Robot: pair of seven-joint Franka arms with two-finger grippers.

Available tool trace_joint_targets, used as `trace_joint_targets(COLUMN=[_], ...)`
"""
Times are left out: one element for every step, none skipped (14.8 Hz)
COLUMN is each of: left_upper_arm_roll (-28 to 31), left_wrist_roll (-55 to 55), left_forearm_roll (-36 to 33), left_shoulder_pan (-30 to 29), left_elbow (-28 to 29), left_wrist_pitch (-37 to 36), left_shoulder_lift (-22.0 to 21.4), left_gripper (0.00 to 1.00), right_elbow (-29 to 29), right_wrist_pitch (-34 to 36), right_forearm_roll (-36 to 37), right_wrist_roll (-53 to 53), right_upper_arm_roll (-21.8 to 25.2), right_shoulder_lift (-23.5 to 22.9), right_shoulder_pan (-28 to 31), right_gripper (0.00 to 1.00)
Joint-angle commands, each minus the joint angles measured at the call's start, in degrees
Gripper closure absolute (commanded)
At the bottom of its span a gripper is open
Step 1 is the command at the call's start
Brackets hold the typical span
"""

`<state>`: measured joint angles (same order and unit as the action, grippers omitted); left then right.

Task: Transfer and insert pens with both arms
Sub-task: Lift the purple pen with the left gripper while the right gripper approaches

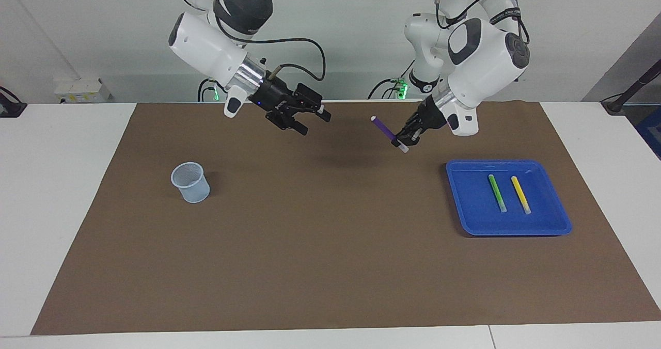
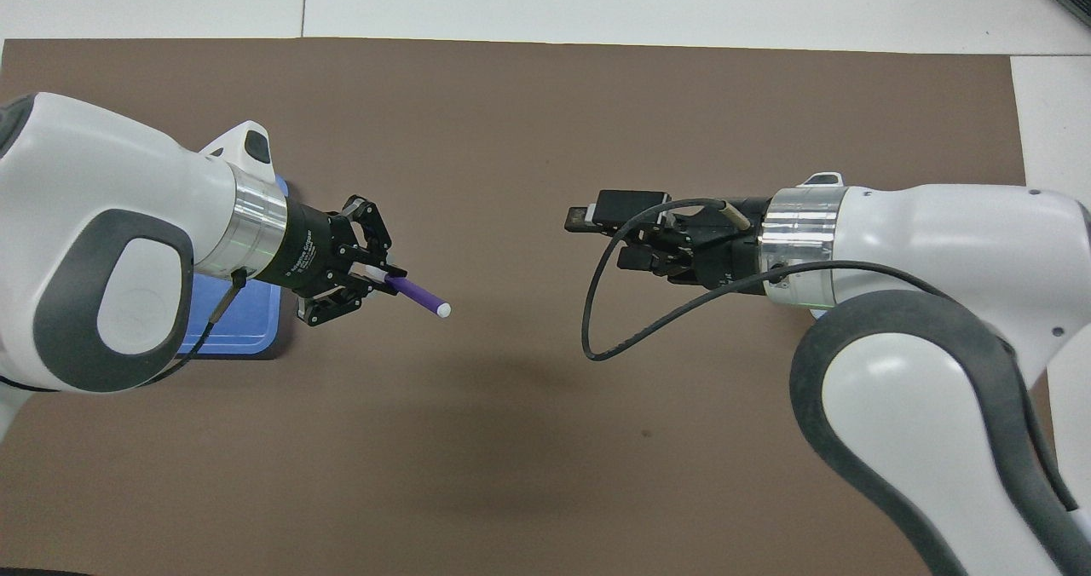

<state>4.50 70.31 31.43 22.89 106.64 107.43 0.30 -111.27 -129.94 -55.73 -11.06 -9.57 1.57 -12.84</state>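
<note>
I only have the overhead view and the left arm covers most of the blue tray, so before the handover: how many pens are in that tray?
Observer: Two. A green pen and a yellow pen lie side by side, apart, in the tray. The purple pen is up in the left hand, which grips it near its pale end.
Operator: And the cup? The right arm hides it from me.
Observer: The cup stands upright on the brown mat toward the right arm's end of the table. The right hand is open and in the air over bare mat, not over the cup.
</note>
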Motion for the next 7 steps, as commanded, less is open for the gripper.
trace_joint_targets(left_upper_arm_roll=[0.7, 0.7, 0.8, 0.8, 0.8, 0.8, 0.7], left_wrist_roll=[6.1, 8.9, 12.3, 15.4, 17.4, 17.7, 17.8], left_forearm_roll=[2.2, 2.4, 2.4, 2.4, 2.4, 2.4, 2.4], left_shoulder_pan=[3.5, 4.7, 5.9, 6.5, 6.8, 6.8, 6.8], left_elbow=[3.0, 3.1, 3.4, 3.7, 4.4, 4.5, 4.5], left_wrist_pitch=[6.2, 8.6, 11.5, 14.1, 15.3, 15.4, 15.4], left_shoulder_lift=[-2.4, -2.2, -2.1, -2.1, -2.1, -2.1, -2.1], left_gripper=[1.0, 1.0, 1.0, 1.0, 1.0, 1.0, 1.0], right_elbow=[-0.3, -0.3, 0.1, 0.2, 0.2, 0.2, 0.2], right_wrist_pitch=[-3.8, -4.0, -4.0, -4.0, -4.1, -4.2, -4.3], right_forearm_roll=[-2.6, -2.7, -2.7, -2.7, -2.7, -2.7, -2.7], right_wrist_roll=[2.7, 3.5, 4.2, 4.2, 4.3, 4.3, 4.3], right_upper_arm_roll=[0.1, 0.1, 0.0, 0.0, 0.0, -0.1, -0.1], right_shoulder_lift=[-1.1, -1.2, -1.5, -1.6, -1.6, -1.6, -1.6], right_shoulder_pan=[-3.0, -3.4, -3.5, -3.8, -4.3, -4.6, -4.9], right_gripper=[0.0, 0.0, 0.0, 0.01, 0.02, 0.02, 0.04])
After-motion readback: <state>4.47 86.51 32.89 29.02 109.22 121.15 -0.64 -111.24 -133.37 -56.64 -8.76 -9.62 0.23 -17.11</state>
